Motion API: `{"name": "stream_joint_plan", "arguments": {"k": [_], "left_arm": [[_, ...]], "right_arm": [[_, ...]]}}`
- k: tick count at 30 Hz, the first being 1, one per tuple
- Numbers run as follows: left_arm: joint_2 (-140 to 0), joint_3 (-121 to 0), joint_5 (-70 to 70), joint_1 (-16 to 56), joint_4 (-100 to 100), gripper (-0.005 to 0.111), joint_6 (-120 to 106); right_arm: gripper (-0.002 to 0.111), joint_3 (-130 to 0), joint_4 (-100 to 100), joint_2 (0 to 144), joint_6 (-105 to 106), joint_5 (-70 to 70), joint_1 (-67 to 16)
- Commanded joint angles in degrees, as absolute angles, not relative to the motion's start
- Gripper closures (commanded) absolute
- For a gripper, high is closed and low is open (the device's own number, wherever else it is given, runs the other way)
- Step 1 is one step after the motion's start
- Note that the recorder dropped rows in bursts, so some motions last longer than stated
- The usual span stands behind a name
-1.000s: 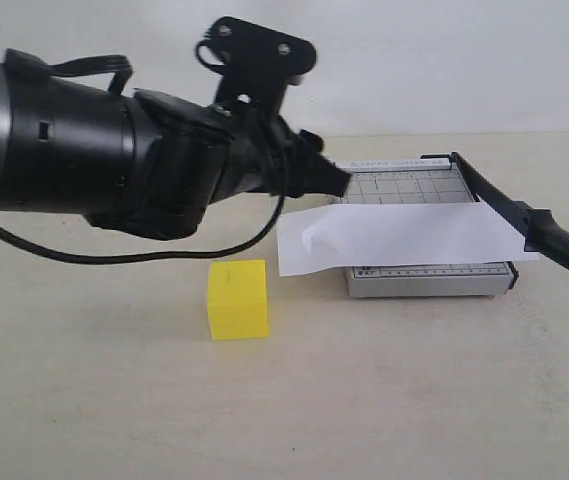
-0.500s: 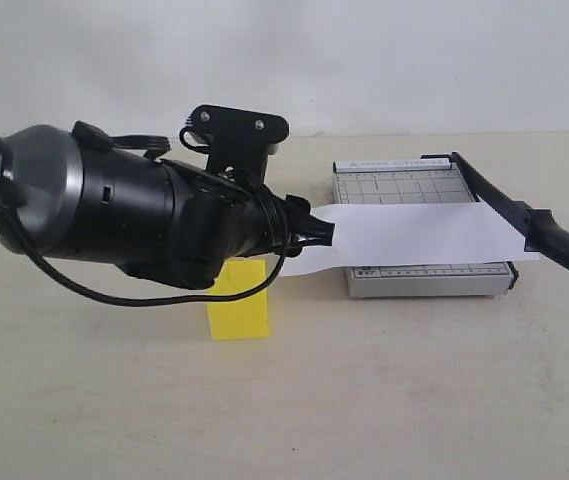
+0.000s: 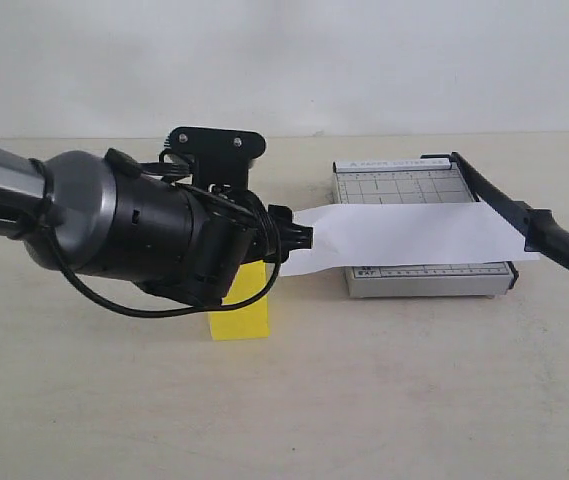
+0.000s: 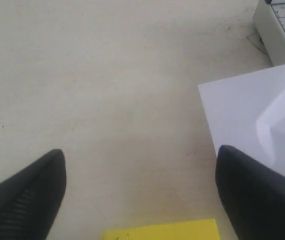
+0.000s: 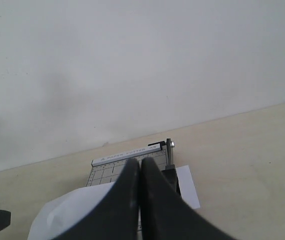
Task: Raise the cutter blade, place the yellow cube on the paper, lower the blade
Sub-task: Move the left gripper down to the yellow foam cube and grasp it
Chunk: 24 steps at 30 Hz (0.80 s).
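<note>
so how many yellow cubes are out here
1: the yellow cube on the table, left of the grey trimmer in the exterior view, partly covered by the left arm. Another could hide behind that arm.

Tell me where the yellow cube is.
In the exterior view the yellow cube sits on the table left of the trimmer, near the paper's free end, partly hidden by the left arm.
</note>
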<state>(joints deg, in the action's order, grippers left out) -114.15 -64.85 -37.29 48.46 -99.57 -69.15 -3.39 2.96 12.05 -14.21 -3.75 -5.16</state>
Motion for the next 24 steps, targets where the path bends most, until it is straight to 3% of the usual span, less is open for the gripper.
{"name": "stream_joint_plan", "arguments": {"k": [1, 24], "left_arm": [[-115.34, -64.66, -36.24, 48.61, -99.95, 0.029, -66.85], [-118.73, -64.53, -32.5, 48.61, -99.95, 0.029, -64.36]], "right_arm": [[0.108, -3.32, 2.69, 11.79, -14.23, -4.28, -5.26], [0.108, -3.32, 2.52, 11.87, -14.23, -4.28, -5.26]]}}
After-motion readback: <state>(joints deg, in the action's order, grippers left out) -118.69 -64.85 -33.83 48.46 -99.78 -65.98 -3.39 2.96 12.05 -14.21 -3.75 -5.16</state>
